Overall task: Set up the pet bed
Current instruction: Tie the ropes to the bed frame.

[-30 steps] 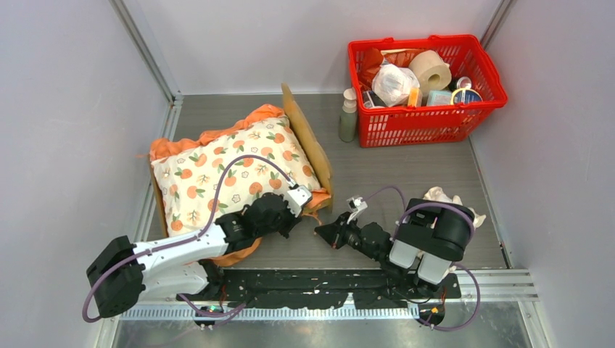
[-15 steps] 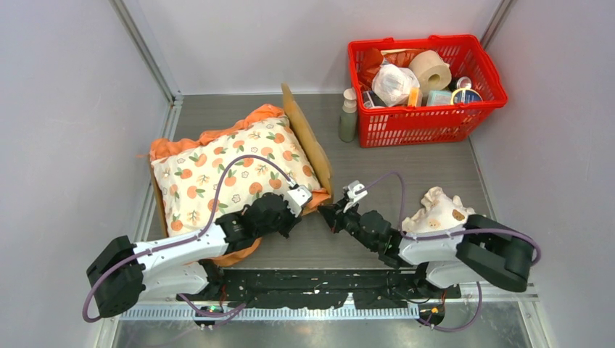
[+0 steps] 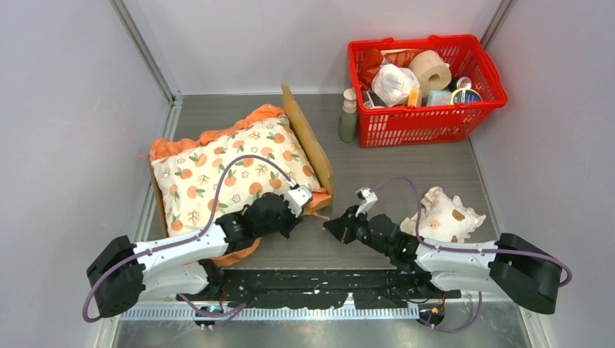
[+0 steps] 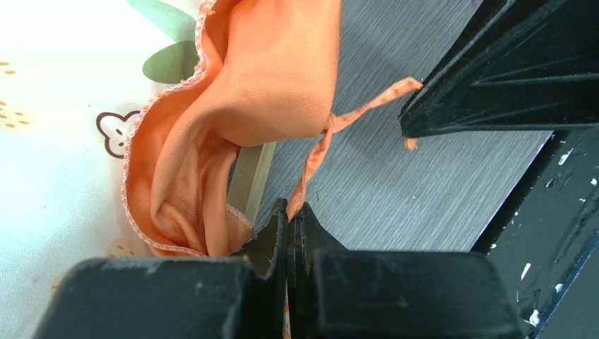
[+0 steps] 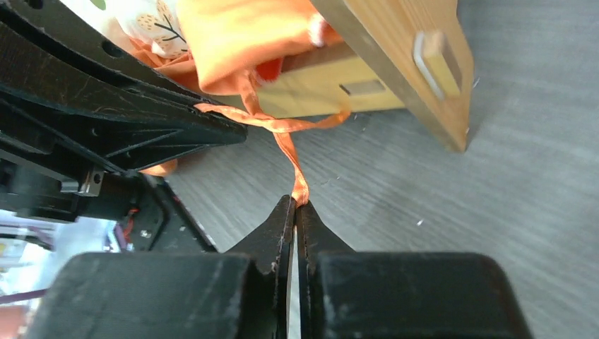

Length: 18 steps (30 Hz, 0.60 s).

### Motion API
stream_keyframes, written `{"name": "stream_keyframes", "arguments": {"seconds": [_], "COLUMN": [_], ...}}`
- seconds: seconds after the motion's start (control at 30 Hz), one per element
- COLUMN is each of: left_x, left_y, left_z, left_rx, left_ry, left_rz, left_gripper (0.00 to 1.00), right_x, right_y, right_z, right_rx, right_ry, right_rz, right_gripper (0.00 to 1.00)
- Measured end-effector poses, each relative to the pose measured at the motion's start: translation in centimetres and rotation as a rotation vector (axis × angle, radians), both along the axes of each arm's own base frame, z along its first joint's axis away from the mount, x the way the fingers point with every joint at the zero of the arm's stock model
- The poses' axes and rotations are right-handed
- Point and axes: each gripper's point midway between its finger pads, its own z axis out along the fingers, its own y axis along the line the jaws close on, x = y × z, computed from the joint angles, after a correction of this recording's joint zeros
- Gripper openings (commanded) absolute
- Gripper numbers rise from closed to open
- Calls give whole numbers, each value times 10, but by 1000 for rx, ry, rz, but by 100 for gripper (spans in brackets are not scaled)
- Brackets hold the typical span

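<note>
Grey wood-grain worktop point(image 3: 406, 170) carries everything. The pet bed point(image 3: 319, 170) lies on its left half, long axis running roughly left to right, with its wavy headboard point(image 3: 299, 116) standing on edge at the right-hand end and the orange-print cushion point(image 3: 225, 170) filling the frame.

What matters is the near corner at that headboard end, where both arms meet. The left fingers point(image 4: 272, 236) are pressed together on a thin orange tie point(image 4: 311, 164) coming off the cushion's ruffle. The right fingers point(image 5: 277, 224) are clamped the same way on a second strand point(image 5: 289, 162), which rises toward the same ruffle beside the wooden corner. So the bed lies beyond and to the left of both tips. The left arm reaches in over the cushion side, while the right comes from the bare worktop to the right of the corner, the two tips close but apart.

Tying these off likely hinges on which side of the corner each strand passes — I cannot tell that from here.
</note>
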Motion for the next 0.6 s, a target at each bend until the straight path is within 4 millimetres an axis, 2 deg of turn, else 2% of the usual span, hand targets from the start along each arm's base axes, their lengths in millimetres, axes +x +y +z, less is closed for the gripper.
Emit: {"name": "stream_keyframes", "arguments": {"seconds": [0.03,0.1,0.23,0.4,0.5,0.6], "left_x": [0,0,1,2,2,2], "left_y": [-1,-2,-4,-5,-5,-5], "left_z": [1,2,3,1,0,0], "left_rx": [-3,-12,-28,-26,-24,-24], "left_ry": [-1,-3,-6,-2,-2,-2], "left_rz": [0,-2,-2,0,-1,1], "left_gripper": [0,0,0,0,0,0], "right_x": [-3,-5,-6,-21,-27,-27], "right_y": [0,0,8,17,12,9], "right_z": [-1,-2,11,14,8,16], "right_rx": [53,118,218,151,40,-81], "right_ry": [42,91,112,10,-111,-227], "right_rz": [-15,-34,-25,135,220,289], "right_gripper": [20,30,42,42,47,49]}}
